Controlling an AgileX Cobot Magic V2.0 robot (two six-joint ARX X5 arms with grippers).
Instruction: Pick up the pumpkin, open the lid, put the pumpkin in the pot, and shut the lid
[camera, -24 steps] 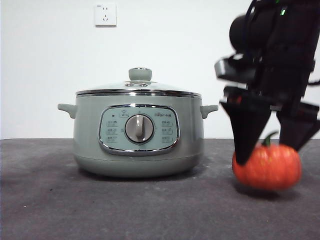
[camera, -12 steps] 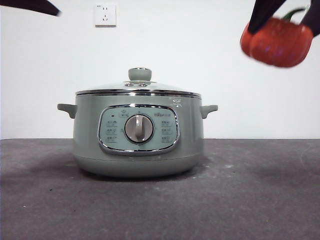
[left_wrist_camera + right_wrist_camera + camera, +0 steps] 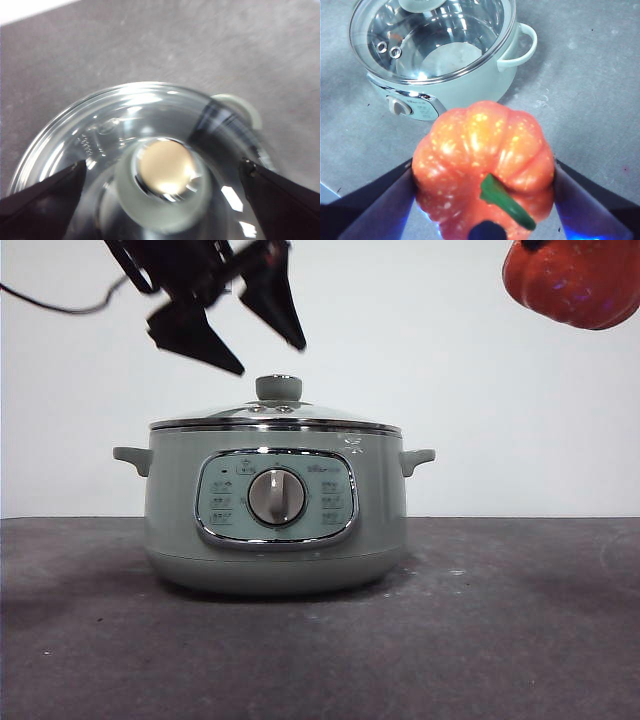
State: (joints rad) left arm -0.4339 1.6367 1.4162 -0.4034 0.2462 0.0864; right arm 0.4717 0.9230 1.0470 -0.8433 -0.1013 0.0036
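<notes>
With the pumpkin (image 3: 575, 282) clamped high in the right pincer (image 3: 483, 175), the open left pincer (image 3: 245, 335) should be centred over the lid (image 3: 275, 415) knob (image 3: 165, 186) before being closed.

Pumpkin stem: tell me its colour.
Green, on the orange pumpkin; stem shows best in the right wrist view.
</notes>
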